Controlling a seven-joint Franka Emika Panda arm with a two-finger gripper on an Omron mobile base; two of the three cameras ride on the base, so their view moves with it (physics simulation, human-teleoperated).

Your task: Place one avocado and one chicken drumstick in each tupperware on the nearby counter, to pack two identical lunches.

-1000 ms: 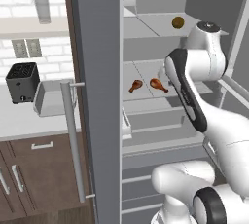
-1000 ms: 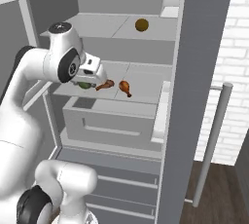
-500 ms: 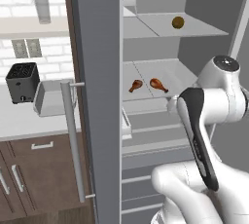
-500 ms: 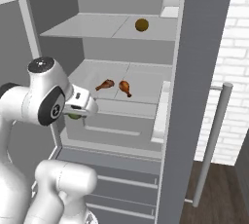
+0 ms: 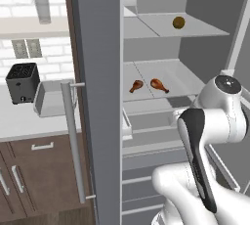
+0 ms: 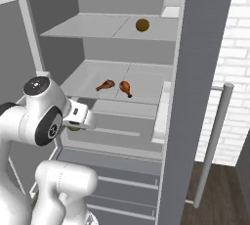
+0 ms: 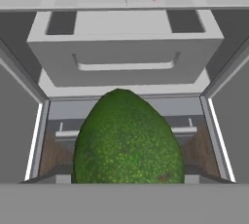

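Observation:
My gripper [image 6: 77, 121] is shut on the dark green avocado [image 7: 127, 140], held in front of the open fridge, below and short of the middle shelf. In the right base view the avocado [image 6: 73, 127] peeks out under the hand. Two chicken drumsticks [image 5: 136, 86] [image 5: 158, 85] lie side by side on the middle shelf, also seen as drumsticks [image 6: 105, 85] [image 6: 126, 88] from the right. An olive-brown avocado [image 5: 178, 22] rests on the upper shelf. One light-grey tupperware [image 5: 48, 99] stands on the off-white counter [image 5: 19, 121] left of the fridge door.
The open grey fridge door [image 5: 97, 97] with its bar handle [image 5: 72, 141] stands between the fridge and the counter. A black toaster [image 5: 22, 82] sits beside the tupperware. A white drawer [image 7: 124, 47] lies under the middle shelf. Dark cabinets run below the counter.
The arm has drawn back and down out of the middle shelf, carrying the green avocado. The drumsticks and the olive-brown avocado have stayed put.

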